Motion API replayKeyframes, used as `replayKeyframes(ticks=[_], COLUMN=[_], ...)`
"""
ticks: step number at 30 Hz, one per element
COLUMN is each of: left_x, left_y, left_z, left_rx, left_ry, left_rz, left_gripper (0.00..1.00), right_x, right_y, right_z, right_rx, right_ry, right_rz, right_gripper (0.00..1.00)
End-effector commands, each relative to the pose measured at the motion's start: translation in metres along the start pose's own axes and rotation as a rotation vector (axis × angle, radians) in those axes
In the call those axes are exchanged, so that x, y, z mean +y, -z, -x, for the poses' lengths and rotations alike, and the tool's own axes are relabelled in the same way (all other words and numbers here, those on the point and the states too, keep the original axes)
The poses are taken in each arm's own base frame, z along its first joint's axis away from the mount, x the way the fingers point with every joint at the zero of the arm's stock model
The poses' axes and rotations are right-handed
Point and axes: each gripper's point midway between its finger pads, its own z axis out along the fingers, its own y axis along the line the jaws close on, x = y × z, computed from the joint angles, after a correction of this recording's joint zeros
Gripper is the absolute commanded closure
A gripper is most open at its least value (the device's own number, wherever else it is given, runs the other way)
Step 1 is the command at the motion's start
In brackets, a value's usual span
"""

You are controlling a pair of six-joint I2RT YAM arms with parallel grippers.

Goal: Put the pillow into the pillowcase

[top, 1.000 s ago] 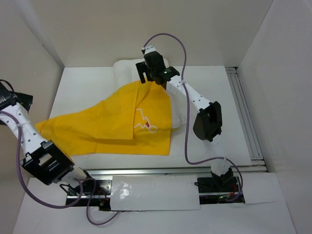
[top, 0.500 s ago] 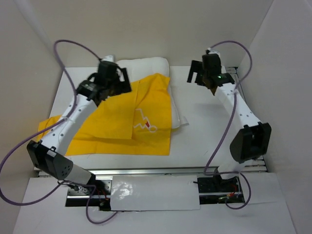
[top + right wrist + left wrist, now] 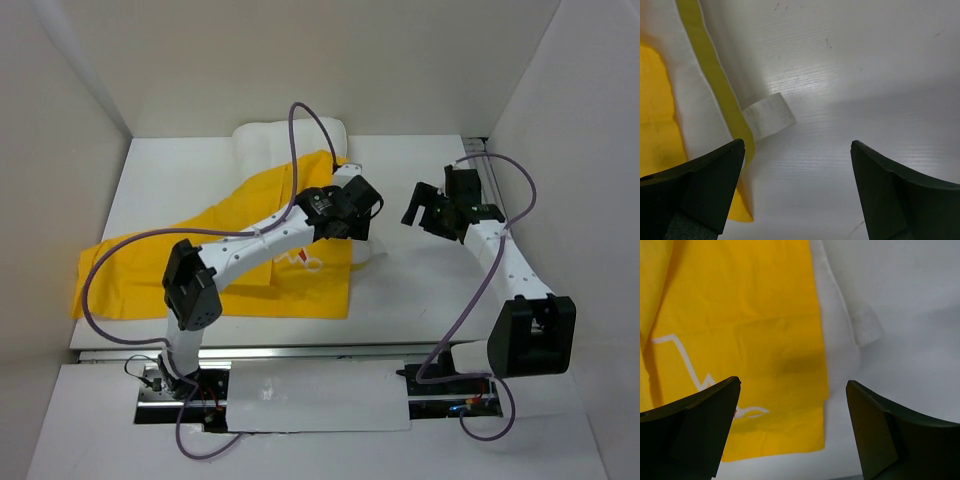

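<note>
Pillow [image 3: 290, 135] lies on the worktop [image 3: 420, 290], mostly covered by the pillowcase [image 3: 200, 260] and seemingly not inside it; insertion judged unstarted. Left claw [image 3: 792, 385] and right claw [image 3: 797, 145] both spread apart, empty, by its right edge.

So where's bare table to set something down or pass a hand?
Far-left corner of the table, between pillowcase and left wall. Far-right, between pillow and right wall. Near-right, between the pillowcase's corner and right arm. Crowded: the middle, where left arm crosses the pillowcase toward the right arm.
</note>
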Motion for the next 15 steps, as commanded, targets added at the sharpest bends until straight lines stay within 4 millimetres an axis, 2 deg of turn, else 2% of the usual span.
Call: replayKeyframes(ticks=[1,2,9,12,15], left_x=[0.016,0.013,-0.014,-0.013,-0.005], left_y=[-0.02,-0.025,-0.046,-0.062,-0.07], left_z=[0.003,-0.004,-0.006,-0.019,-0.023], left_rx=[0.017,0.042,0.044,0.082,0.102], left_ry=[0.074,0.067,0.105,0.095,0.108], left_rz=[0.065,0.055,-0.017,-0.004,0.013], left_gripper=[0.0,0.0,0.0,0.0,0.05], right_x=[0.014,0.013,0.019,0.019,0.017], right_y=[0.012,0.011,0.009,0.009,0.009], right_z=[0.008,0.004,-0.006,-0.006,-0.006], right_rx=[-0.063,-0.051,-0.033,-0.033,-0.036], right_ry=[0.03,0.042,0.044,0.044,0.044], right_rz=[0.089,0.095,0.145,0.146,0.137], right_gripper=[0.07,0.07,0.07,0.07,0.07])
